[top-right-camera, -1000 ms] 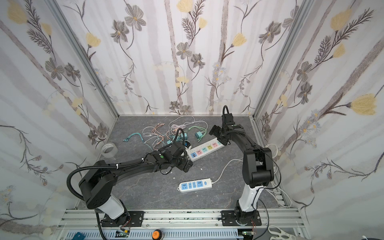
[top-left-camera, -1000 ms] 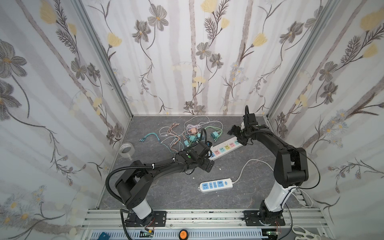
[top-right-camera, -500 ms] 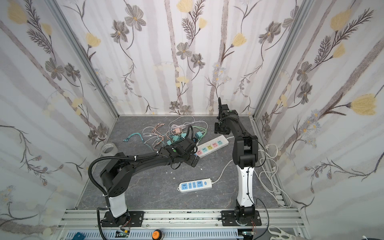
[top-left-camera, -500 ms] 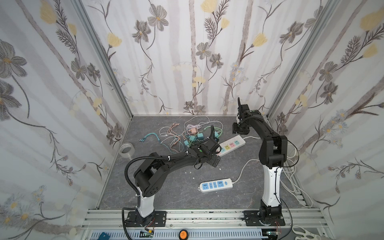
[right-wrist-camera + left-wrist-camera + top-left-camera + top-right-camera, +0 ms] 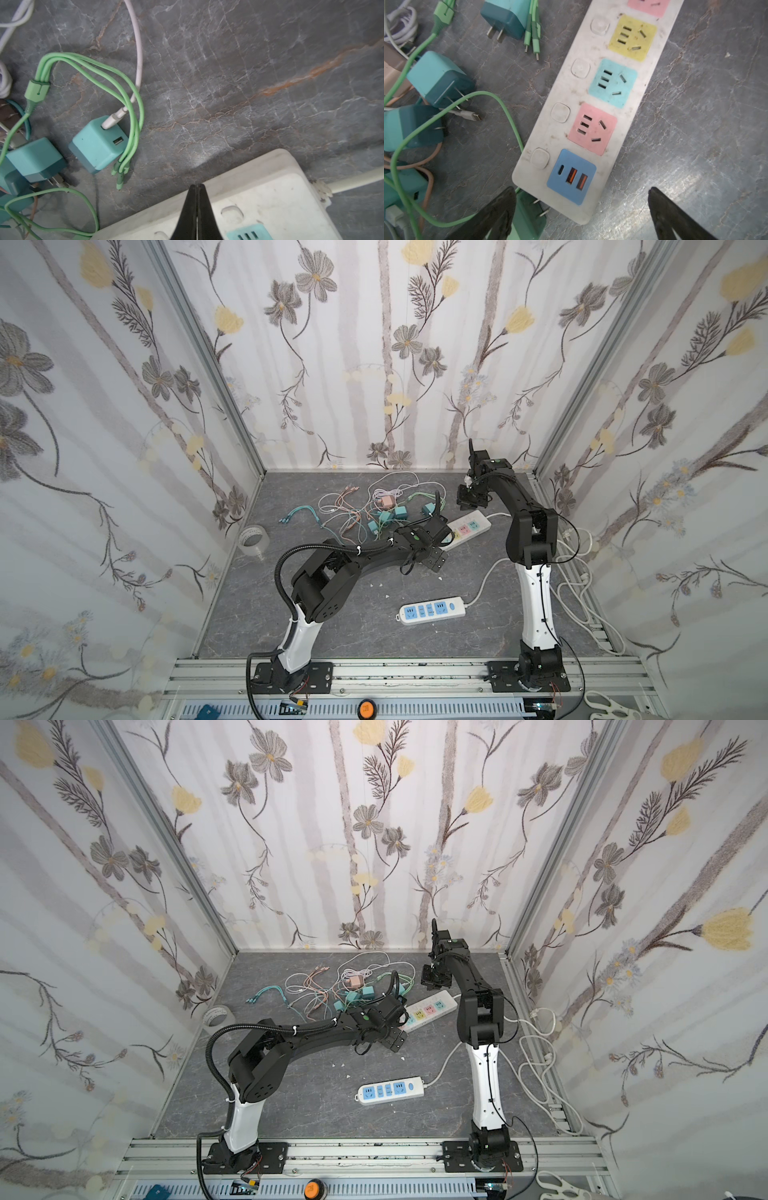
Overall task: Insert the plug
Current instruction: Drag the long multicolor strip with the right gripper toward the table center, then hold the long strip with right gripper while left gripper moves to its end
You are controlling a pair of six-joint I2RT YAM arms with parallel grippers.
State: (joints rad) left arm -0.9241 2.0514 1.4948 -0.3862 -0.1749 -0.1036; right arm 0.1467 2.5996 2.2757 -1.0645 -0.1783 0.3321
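The left gripper is spread as wide as it goes and holds nothing. In the left wrist view its 2 fingers sit on either side of the near end of the strip, around the blue USB block with its 3 ports. Next along the strip are a pink, a light-blue and a yellow socket, each with a white button beside it.

A green plug lies on the desk just beside 1 of those fingers. Its 2 prongs point at the end of the strip and reach its edge. I cannot tell whether the finger touches the plug. Several teal plugs lie loose on the desk on the same side of the strip, prongs showing, tangled among green, orange and white cables.

The right gripper is fully closed, its fingers pressed flat together with nothing between them. In the right wrist view it is over the cord end of the strip. Whether it touches the strip I cannot tell. A teal plug with a white cable in it sits on the desk near that end.

In both top views the strip lies at a slant near the back of the desk. The left gripper is at its near end and the right gripper is by its far end. A 2nd strip with blue sockets lies well apart, toward the front. A roll of tape sits at the left edge.
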